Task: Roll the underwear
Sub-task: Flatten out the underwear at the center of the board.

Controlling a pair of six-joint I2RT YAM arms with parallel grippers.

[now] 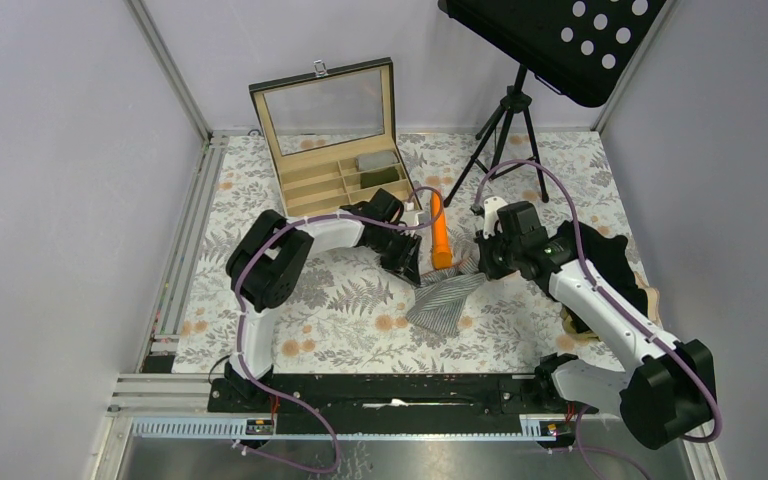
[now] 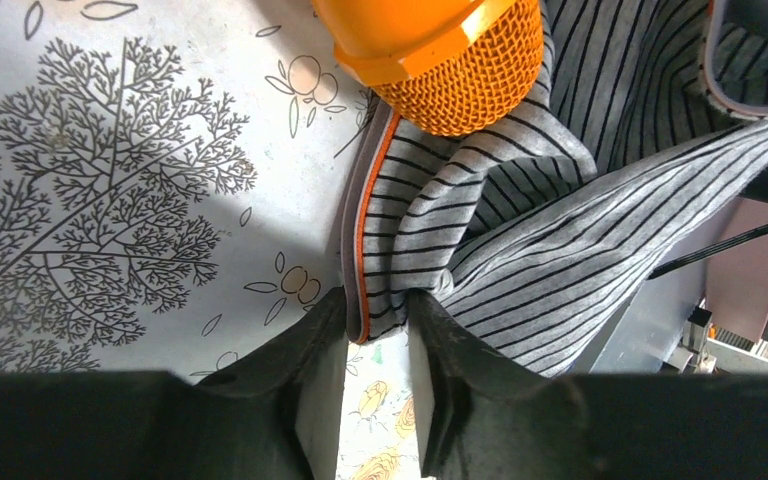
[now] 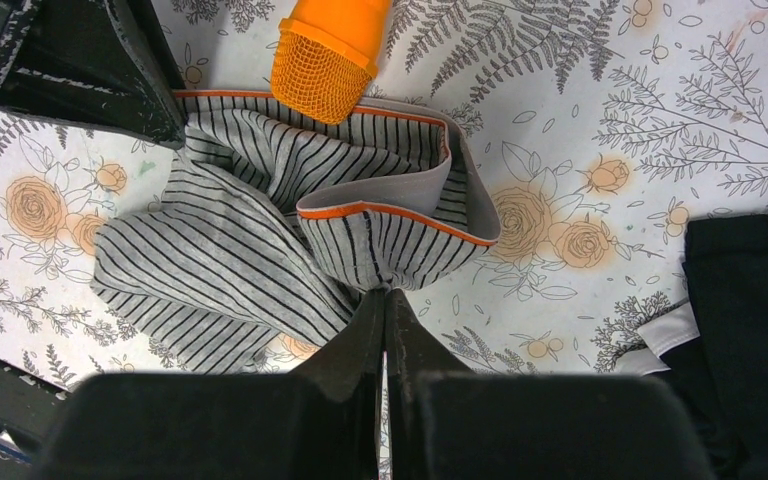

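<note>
Underwear (image 1: 447,300) between left end effector (image 1: 407,262) and right end effector (image 1: 482,262); stick (image 1: 440,235) behind.

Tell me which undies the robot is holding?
The grey striped pair, pinched by the left gripper and right gripper. The black ones lie loose nearby.

light: bright, even — soft shadows | focus: sharp mid-frame | wrist views: foreground dark, slightly blurred

Orange stick (image 1: 441,232) lies between left gripper (image 1: 410,266) and right gripper (image 1: 481,262), tip on the striped underwear (image 1: 447,300), and blocks that gap. Open box (image 1: 330,140) sits behind left, tripod (image 1: 505,125) behind right. Black garments (image 1: 615,262) lie on the right, possibly under the arm. Tablecloth (image 1: 340,310) near-left is free.
</note>
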